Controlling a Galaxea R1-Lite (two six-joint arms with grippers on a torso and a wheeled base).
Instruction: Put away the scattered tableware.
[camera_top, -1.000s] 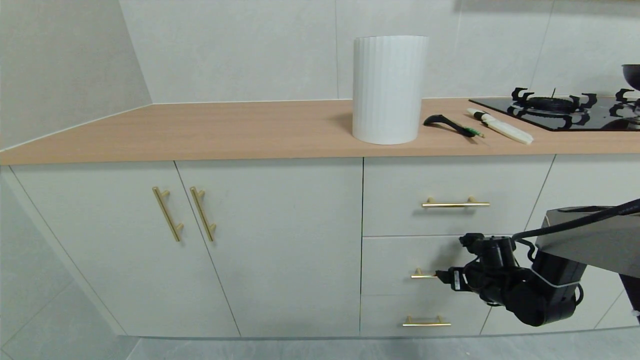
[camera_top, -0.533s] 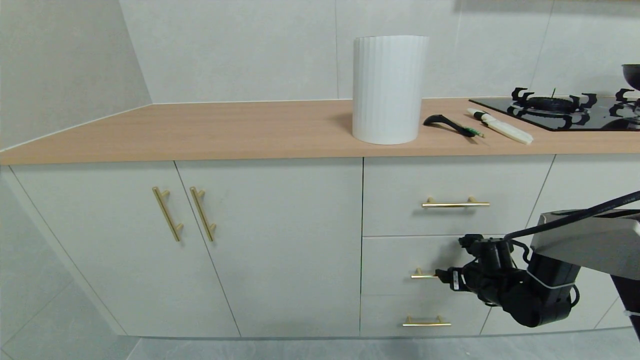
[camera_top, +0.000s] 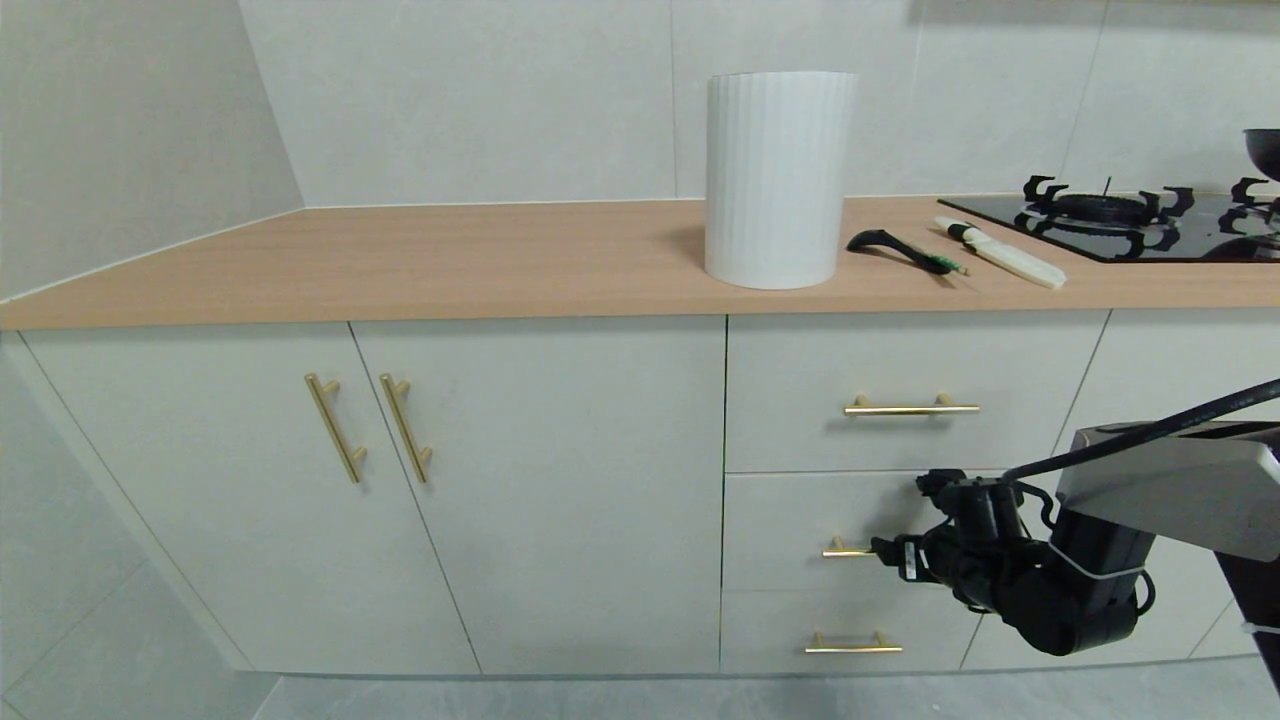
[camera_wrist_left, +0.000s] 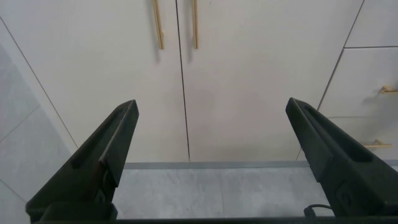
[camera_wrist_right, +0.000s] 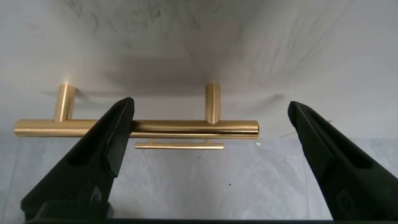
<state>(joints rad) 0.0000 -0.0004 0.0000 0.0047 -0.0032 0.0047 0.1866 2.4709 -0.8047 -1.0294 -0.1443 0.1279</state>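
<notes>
On the wooden counter (camera_top: 450, 260) lie a black spoon (camera_top: 900, 250) and a white-handled utensil (camera_top: 1000, 252), to the right of a tall white ribbed container (camera_top: 775, 180). My right gripper (camera_top: 885, 548) is low in front of the drawers, at the brass handle of the middle drawer (camera_top: 843, 549). In the right wrist view that gripper (camera_wrist_right: 210, 109) is open, with the brass handle (camera_wrist_right: 137, 129) running across the gap between its fingers. My left gripper (camera_wrist_left: 211, 109) is open and holds nothing, facing the cabinet doors (camera_wrist_left: 249, 81) low near the floor.
A black gas hob (camera_top: 1130, 225) sits at the counter's right end. The top drawer (camera_top: 910, 407) and the bottom drawer (camera_top: 852, 647) are shut. Two cabinet doors with vertical brass handles (camera_top: 370, 430) stand to the left. Grey tiled floor (camera_wrist_left: 205, 193) lies below.
The right forearm has shifted slightly left and down. The right gripper stays at the middle drawer handle. Nothing on the counter has moved.
</notes>
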